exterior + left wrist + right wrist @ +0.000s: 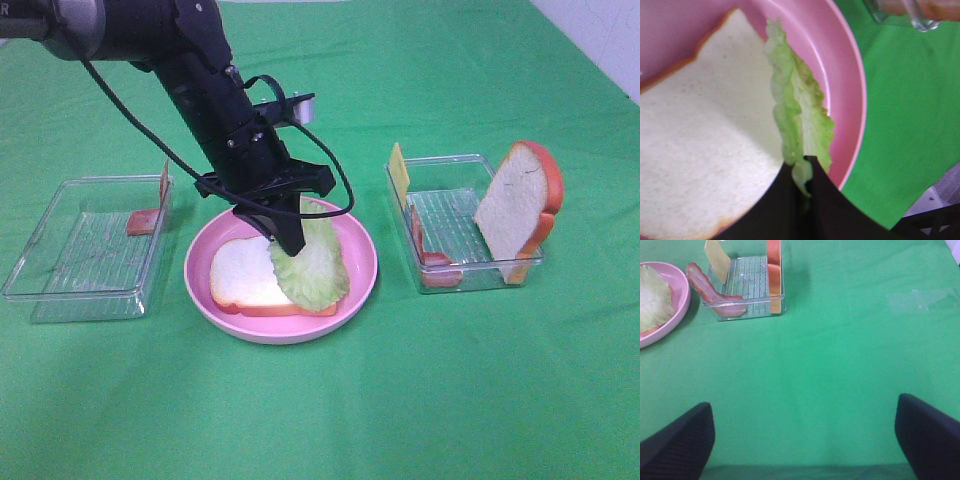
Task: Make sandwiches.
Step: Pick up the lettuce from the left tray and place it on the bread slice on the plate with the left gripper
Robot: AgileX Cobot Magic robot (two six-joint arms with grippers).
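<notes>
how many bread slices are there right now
2. One bread slice lies flat on the pink plate, partly under the lettuce. The other slice leans upright in the right clear tray. No others show.

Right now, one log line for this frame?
left claw: shut on lettuce, over bread slice on pink plate | right claw: open, above cloth | second slice: leaning in right tray

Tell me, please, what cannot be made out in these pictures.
Exterior high: lettuce covers part of the flat bread slice; the left claw hides the lettuce's top.
Exterior high: the right claw is out of frame.
Left wrist: a tray corner is blurred and cut by the edge.
Exterior high: the orange sliver in the left tray is too small to identify.
</notes>
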